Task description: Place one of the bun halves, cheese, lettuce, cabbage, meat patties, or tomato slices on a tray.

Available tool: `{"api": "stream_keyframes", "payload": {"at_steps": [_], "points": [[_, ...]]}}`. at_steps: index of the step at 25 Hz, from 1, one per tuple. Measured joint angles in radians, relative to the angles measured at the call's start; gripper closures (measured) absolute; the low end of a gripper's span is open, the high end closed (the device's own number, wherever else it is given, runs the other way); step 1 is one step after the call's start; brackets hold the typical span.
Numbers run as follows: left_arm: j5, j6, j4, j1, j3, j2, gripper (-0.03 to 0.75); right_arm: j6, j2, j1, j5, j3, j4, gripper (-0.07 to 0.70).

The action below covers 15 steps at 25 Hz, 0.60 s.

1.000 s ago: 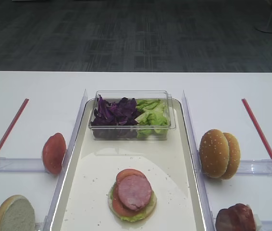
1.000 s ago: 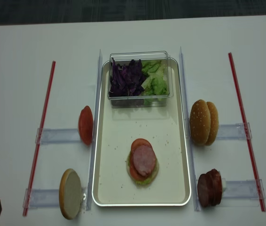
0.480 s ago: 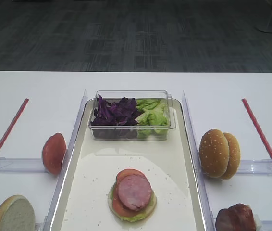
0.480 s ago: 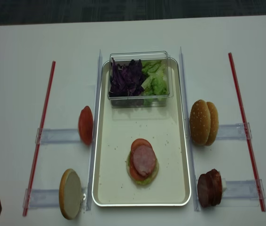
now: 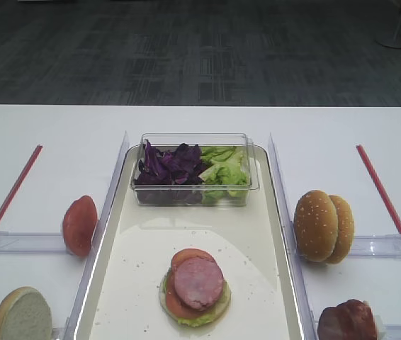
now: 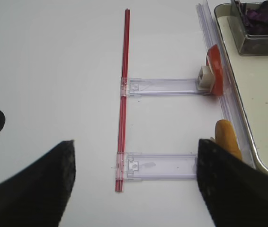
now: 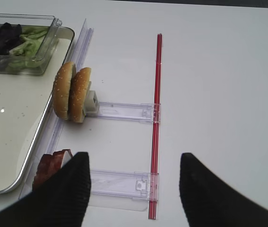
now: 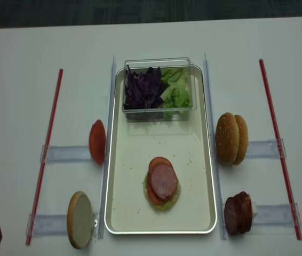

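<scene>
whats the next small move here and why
Probably the right gripper should ease forward and left toward the sesame bun tops standing on edge beside the tray. Its jaws stand open and empty, and the stack on the tray already ends in a meat slice over tomato, so a bun top looks like the likely next piece. That is a guess.

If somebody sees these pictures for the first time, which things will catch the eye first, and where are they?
The long cream tray in the middle stands out first, with a half-built burger near its front end: a meat patty on top of tomato. At the tray's far end, a clear box holds purple cabbage on the left and green lettuce on the right. Sesame bun halves stand on edge just right of the tray.
</scene>
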Motion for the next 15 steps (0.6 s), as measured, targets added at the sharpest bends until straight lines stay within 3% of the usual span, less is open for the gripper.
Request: {"api": "stream_keyframes", "payload": {"at_steps": [15], "points": [[0.000, -0.002, 0.000, 0.000, 0.000, 0.000, 0.224, 0.000, 0.000, 0.000, 0.000, 0.000, 0.000, 0.186]]}}
